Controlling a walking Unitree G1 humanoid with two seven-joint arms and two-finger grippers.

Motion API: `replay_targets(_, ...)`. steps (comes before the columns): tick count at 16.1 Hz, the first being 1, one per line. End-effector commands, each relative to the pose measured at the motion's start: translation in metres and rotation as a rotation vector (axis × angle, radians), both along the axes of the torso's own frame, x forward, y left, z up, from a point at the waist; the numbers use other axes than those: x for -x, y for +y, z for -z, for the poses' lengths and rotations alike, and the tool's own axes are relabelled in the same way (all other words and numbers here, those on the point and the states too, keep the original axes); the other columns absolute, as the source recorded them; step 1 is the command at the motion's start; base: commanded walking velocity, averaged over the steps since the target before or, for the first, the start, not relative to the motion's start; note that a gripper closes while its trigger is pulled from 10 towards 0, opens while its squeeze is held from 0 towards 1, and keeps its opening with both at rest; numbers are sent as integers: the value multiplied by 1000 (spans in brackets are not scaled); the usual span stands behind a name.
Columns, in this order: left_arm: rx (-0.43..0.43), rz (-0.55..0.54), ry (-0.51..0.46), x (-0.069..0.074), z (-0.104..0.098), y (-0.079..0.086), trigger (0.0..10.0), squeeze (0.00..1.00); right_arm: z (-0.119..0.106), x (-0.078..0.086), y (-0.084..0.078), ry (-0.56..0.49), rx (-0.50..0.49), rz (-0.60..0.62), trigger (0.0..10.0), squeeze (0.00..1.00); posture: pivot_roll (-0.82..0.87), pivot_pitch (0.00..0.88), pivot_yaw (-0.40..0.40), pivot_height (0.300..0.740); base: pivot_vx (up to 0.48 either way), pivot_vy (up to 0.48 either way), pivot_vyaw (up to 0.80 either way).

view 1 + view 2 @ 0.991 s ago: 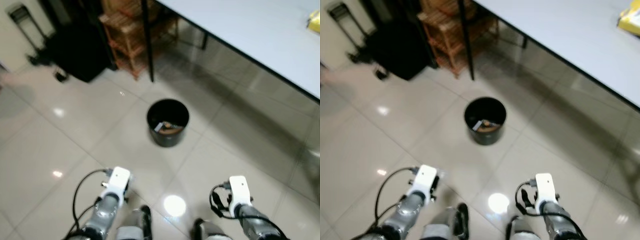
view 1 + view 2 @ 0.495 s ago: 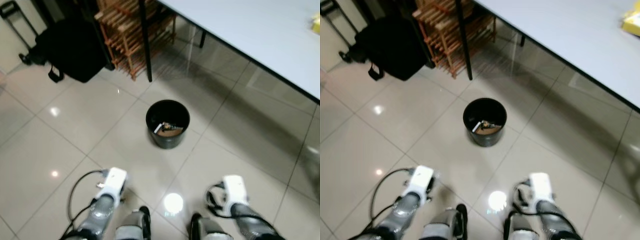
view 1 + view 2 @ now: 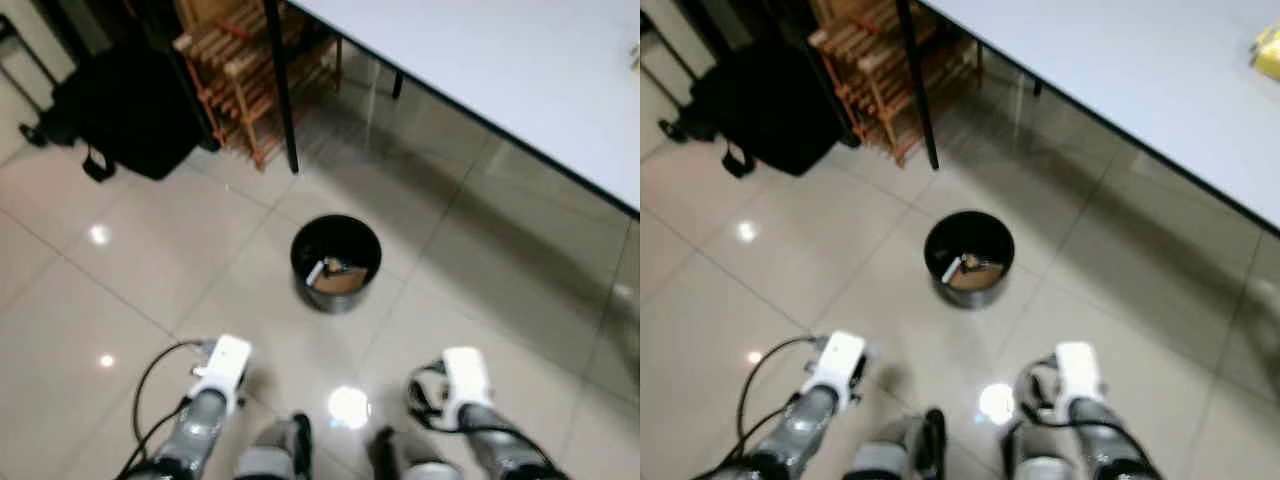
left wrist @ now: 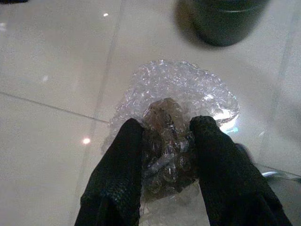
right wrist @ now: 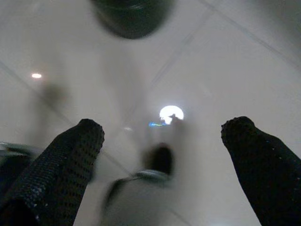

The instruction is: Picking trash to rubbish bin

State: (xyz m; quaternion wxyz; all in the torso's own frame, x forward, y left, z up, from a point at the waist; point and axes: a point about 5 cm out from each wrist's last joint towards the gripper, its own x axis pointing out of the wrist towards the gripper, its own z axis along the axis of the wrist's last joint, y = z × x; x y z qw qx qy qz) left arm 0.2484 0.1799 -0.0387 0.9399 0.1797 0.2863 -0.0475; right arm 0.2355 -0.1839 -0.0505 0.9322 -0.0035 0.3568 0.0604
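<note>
Left wrist view shows the left claw (image 4: 167, 141) clenched on a wad of bubble wrap (image 4: 176, 101), carried toward the black bin (image 3: 336, 262) just ahead on the floor. The right claw (image 5: 162, 141) hangs spread wide, seemingly empty. Next it likely must step closer, lift the wad over the rim and let go.

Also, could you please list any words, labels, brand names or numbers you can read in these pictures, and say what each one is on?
None can be read.
Trash inside the black bin: any print is too blurred to read.
Yellow item on the table: too small and cut off.
Bubble wrap in the left gripper: no print.
</note>
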Motion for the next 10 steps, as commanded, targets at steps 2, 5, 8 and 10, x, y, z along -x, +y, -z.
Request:
replay_targets(2,1,-6,31,7,6,-2,10000,0,6,10,-9,33,18,13,10000,0,54,269,99,740,405,0,0)
replay_targets(5,0,-4,29,6,5,-2,10000,0,5,9,-8,29,16,11,10000,0,54,262,100,740,284,0,0)
replay_targets(8,1,-3,29,7,5,-1,10000,0,5,9,-8,31,17,8,10000,0,55,259,101,740,362,0,0)
replay_targets(10,1,-1,30,7,6,-2,10000,0,6,10,-8,39,14,12,10000,0,54,258,101,740,405,0,0)
